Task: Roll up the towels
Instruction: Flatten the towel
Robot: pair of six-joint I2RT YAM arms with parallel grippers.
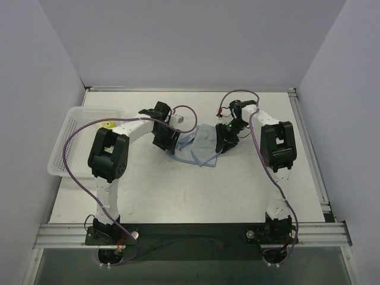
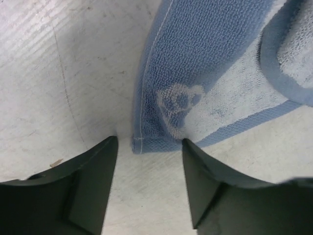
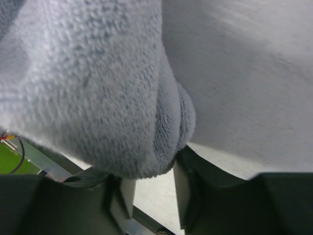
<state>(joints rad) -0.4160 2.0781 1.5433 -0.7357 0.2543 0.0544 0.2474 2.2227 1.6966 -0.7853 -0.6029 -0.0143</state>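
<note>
Barely begun, the rolling shows no turn yet: the blue towel (image 1: 199, 147) lies crumpled on the table (image 1: 196, 190), the right hand (image 1: 225, 139) closing on its bunched edge, the left hand (image 2: 149, 147) spread apart astride a corner, gripping nothing.

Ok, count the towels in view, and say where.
1: the light blue towel at mid-table, between the left gripper and right gripper. In the basket, something yellow may be another; unclear.
</note>
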